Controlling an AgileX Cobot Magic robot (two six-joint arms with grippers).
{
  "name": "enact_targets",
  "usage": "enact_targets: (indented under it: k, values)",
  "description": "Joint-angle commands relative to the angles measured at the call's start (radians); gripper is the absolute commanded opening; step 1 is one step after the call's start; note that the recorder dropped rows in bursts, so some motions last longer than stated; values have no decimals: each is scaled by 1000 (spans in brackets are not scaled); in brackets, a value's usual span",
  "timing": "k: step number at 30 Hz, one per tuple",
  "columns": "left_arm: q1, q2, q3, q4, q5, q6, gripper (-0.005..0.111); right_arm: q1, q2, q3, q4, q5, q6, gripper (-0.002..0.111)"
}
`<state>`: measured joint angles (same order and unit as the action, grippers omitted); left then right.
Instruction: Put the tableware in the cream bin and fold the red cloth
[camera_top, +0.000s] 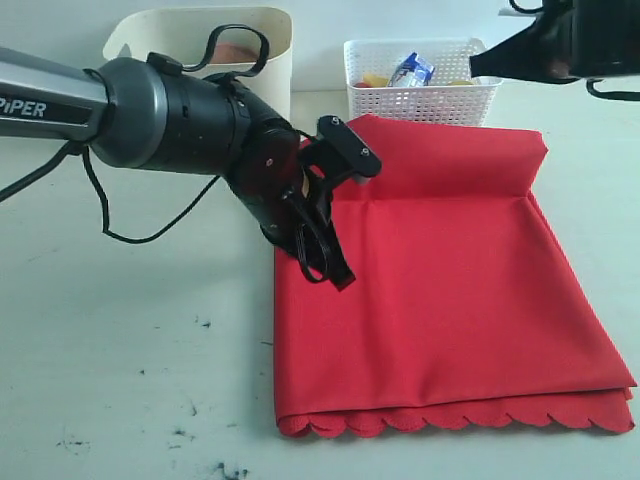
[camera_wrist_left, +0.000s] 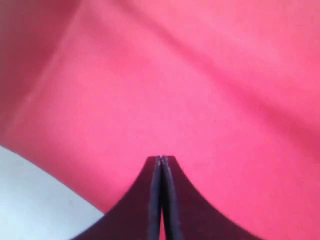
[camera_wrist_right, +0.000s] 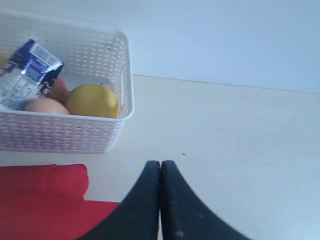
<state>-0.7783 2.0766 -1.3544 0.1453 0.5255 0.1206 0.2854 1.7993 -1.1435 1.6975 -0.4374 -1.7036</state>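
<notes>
Found red cloth (camera_top: 450, 300) lying folded on the tabletop (camera_top: 130, 350), scalloped hem toward the near edge, far strip creased over, just in front of the white basket (camera_top: 420, 100). Noted left end effector (camera_wrist_left: 160, 159) clenched, jaws pressed together, low over the cloth's left border; unable to confirm any fabric pinched. Noted right end effector (camera_wrist_right: 160, 163) clenched on nothing, above bare tabletop beside the basket. Saw lemon (camera_wrist_right: 92, 100), egg (camera_wrist_right: 45, 106) and blue-and-white snack packet inside the basket. Located cream bin (camera_top: 275, 60) at the far side, left of the basket.
</notes>
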Motion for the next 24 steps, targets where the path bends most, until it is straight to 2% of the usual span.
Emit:
enact_targets:
  k: [1,5,8,10,17,19,24]
  values:
    - [54,-6,2,12,-132,-32,1,-1,-75,70,47,178,-101,0]
    - [114,-6,2,12,-209,-76,1,-1,-62,133,47,416,-101,0]
    - [136,-6,2,12,-271,-76,1,-1,-3,154,47,591,-101,0]
    - [141,-5,2,12,-308,-76,1,-1,50,154,47,640,-101,0]
    - [141,-5,2,20,-338,-76,1,-1,237,39,47,506,-101,0]
    - [141,-5,2,20,-289,-76,1,-1,317,-75,47,437,-101,0]
    - [141,-5,2,20,-182,-76,1,-1,425,-259,47,424,-99,0]
